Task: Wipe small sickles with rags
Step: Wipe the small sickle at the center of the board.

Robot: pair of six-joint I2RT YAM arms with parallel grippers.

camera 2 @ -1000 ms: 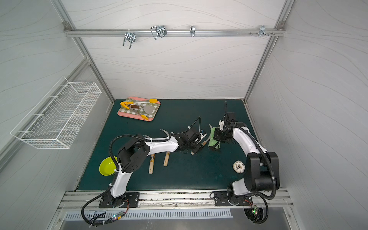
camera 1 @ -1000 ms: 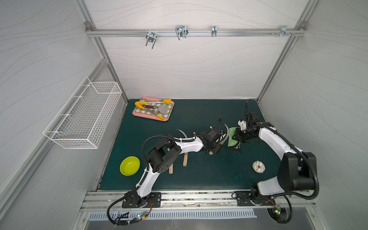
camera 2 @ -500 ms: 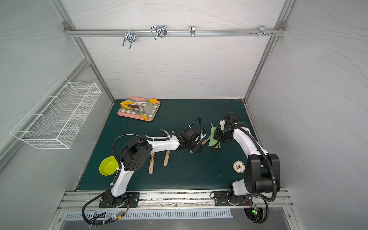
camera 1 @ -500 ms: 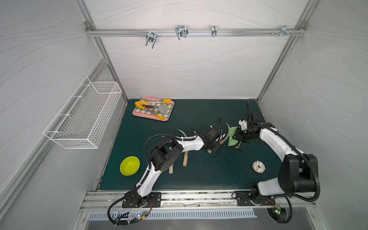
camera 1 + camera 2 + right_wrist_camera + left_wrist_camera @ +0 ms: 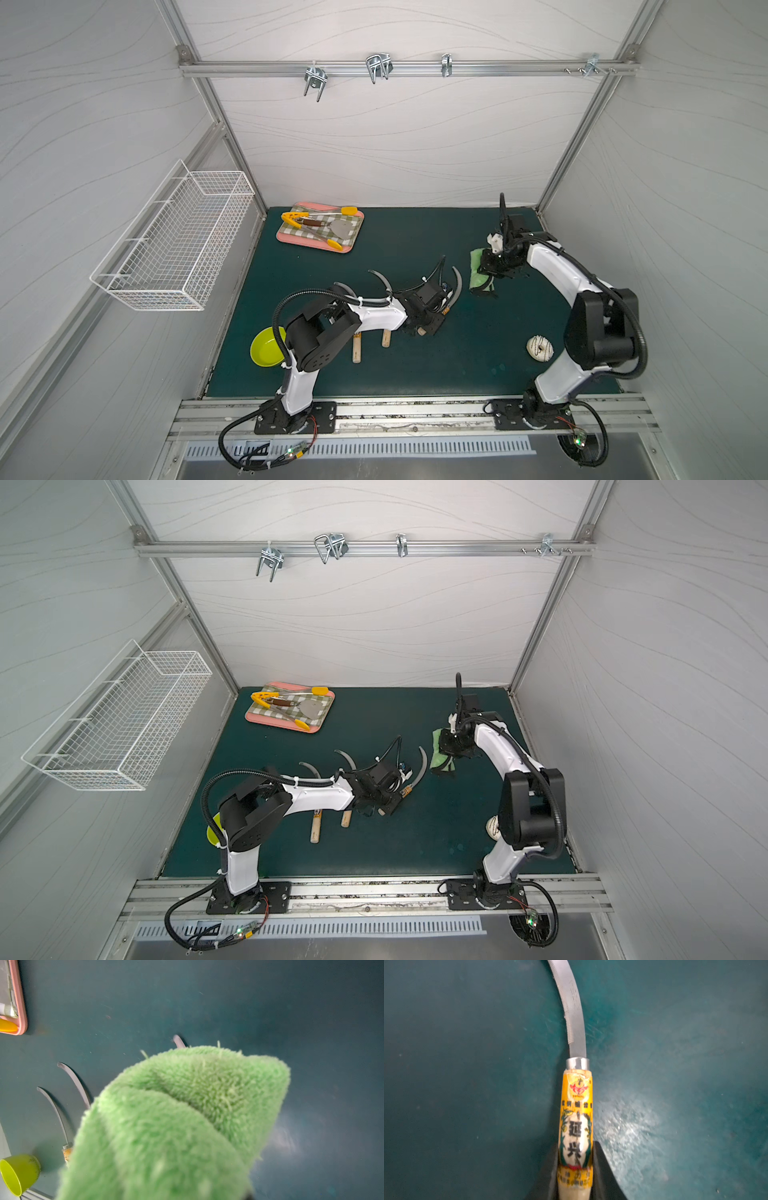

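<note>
Both top views show three small sickles on the green mat. My left gripper [image 5: 576, 1153] is shut on the yellow-labelled wooden handle of the right-hand sickle [image 5: 576, 1105]; its grey curved blade [image 5: 458, 284] points toward the back. In a top view this gripper [image 5: 434, 319] sits mid-mat. The other two sickles [image 5: 380, 278] [image 5: 345, 287] lie to its left, partly under the left arm. My right gripper [image 5: 492, 266] is shut on the light-green rag [image 5: 478, 274], just right of the held blade. The rag [image 5: 187, 1115] fills the right wrist view and hides those fingers.
A pink tray [image 5: 286, 239] with yellow-tipped tongs and a spatula sits at the back left. There is a lime bowl [image 5: 266, 347] at the front left and a white ring-shaped object [image 5: 539, 348] at the front right. A wire basket [image 5: 174, 245] hangs on the left wall.
My left gripper has moved the held sickle toward the front left. The right arm with the rag has moved toward the back and a little left.
</note>
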